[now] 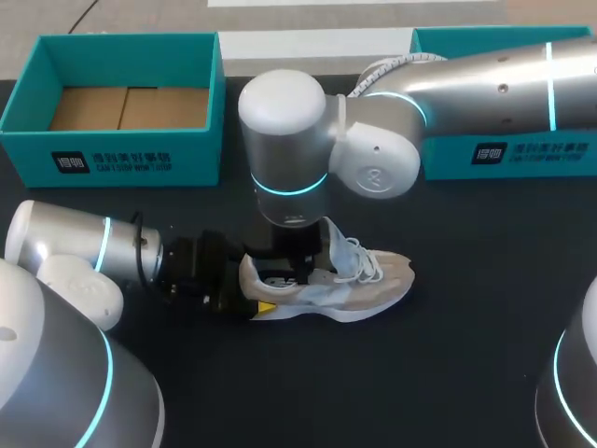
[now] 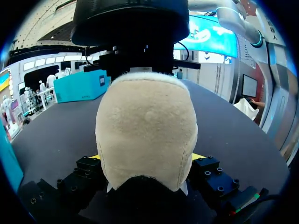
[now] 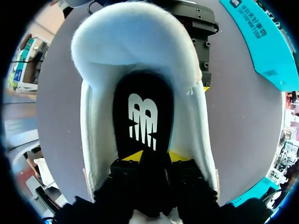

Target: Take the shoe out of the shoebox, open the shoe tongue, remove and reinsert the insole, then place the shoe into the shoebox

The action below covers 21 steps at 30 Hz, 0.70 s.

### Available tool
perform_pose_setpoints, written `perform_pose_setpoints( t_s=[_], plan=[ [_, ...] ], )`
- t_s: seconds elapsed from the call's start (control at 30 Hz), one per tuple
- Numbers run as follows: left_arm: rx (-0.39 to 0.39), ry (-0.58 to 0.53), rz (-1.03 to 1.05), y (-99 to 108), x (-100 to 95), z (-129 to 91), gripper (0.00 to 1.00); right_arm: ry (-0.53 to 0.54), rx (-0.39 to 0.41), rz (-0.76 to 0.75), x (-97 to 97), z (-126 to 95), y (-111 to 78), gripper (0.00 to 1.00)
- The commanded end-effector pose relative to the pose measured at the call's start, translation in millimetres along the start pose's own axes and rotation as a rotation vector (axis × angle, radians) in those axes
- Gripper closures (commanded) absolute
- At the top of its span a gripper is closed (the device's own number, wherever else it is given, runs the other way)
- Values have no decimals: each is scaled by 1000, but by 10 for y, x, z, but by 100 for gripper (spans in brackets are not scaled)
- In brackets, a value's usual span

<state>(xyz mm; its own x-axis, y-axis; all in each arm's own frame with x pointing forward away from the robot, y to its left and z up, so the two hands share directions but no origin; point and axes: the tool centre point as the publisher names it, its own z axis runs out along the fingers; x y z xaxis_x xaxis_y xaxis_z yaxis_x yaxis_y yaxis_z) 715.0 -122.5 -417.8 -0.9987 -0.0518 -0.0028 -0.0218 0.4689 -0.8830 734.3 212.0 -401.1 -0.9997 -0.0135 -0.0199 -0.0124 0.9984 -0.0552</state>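
Observation:
A beige and white shoe (image 1: 359, 280) lies on the black table, toe pointing right. My left gripper (image 1: 254, 287) comes in from the left and is shut on the shoe's heel (image 2: 147, 130), with a yellow tip on each side of it. My right gripper (image 1: 298, 269) reaches down from above into the shoe's mouth. In the right wrist view its yellow tips (image 3: 156, 157) stand a little apart over the black insole (image 3: 142, 116), which lies flat inside the shoe (image 3: 135, 42). The shoe's white laces (image 1: 359, 257) hang loose.
A teal shoebox (image 1: 112, 154) stands open at the back left, its brown cardboard floor showing. A second teal box (image 1: 522, 154) stands at the back right, partly hidden under my right arm. Bare black table lies in front of the shoe.

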Motion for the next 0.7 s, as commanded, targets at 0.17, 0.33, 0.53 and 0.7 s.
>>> perform_pose_setpoints(
  t_s=[0.17,0.33,0.53,0.7],
  plan=[
    [-2,0,2,8,9,-4,100,10,-8,22,105,114,28,100],
    [-2,0,2,8,9,-4,100,-36,-4,79,134,-37,-79,100],
    [-2,0,2,8,9,-4,100,-97,10,109,101,-302,-206,100],
    [-2,0,2,8,9,-4,100,-136,-6,129,50,-470,-218,100]
  ],
)
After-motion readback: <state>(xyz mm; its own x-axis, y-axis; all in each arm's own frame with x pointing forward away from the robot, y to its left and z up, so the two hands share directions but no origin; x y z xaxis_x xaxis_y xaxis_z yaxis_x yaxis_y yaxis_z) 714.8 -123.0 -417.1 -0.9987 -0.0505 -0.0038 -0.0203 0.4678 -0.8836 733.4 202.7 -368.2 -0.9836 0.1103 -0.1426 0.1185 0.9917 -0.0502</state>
